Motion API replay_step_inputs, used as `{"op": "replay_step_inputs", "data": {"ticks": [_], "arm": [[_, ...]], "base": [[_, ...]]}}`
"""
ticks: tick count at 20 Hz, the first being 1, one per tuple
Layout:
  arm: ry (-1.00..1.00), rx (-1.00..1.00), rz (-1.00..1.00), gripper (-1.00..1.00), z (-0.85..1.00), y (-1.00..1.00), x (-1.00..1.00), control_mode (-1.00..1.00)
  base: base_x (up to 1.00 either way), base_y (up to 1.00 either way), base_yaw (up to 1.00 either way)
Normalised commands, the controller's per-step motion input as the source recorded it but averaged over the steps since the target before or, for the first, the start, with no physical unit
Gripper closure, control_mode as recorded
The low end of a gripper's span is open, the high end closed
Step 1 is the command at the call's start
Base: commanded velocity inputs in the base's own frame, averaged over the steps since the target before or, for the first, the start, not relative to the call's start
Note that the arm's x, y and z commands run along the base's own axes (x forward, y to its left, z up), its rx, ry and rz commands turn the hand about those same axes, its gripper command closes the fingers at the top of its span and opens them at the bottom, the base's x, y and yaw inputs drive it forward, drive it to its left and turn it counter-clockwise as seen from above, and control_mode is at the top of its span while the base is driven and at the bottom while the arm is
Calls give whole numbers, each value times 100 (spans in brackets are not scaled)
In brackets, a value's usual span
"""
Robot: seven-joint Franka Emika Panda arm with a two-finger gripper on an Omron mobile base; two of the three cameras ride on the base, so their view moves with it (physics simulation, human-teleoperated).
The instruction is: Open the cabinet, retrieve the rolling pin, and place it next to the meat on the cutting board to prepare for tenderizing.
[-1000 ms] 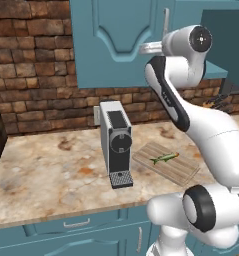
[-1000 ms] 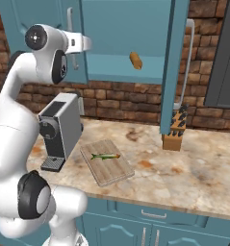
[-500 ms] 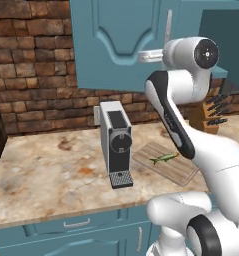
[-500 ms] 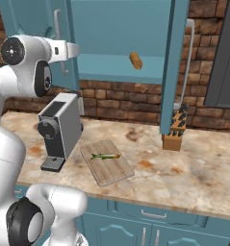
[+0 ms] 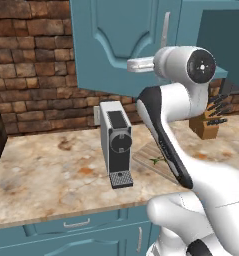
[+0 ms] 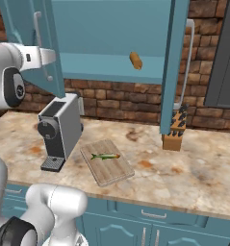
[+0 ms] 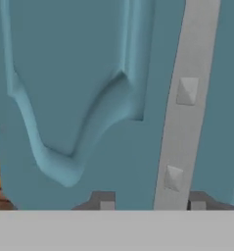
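Even, bright rendered light, no glare. No visible shadow under coffee machine [image 6: 60, 129]. Hand view soft, low-res; base views slightly pixelated.

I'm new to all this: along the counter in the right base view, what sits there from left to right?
coffee machine → cutting board with the meat on it → knife block

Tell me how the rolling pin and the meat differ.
The rolling pin is brown and stubby; the meat is greenish-yellow, slim, with pointed ends. The rolling pin sits up on the open cabinet's shelf; the meat lies down on the cutting board. Both are small, elongated pieces.
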Motion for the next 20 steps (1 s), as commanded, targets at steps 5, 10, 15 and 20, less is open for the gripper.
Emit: {"op": "replay_step_inputs", "data": {"ticks": [5, 10, 15, 20], "arm": [[3, 0, 0, -100, -11, 75, -48, -100], [-2, 0, 0, -100, -2, 7, -14, -100], [-20, 9, 0, -100, 0, -9, -99, -100], [-6, 19, 0, -100, 1, -21, -80, -100]], "base": [[0, 0, 0], [0, 0, 0], [0, 0, 0], [0, 0, 0]]}}
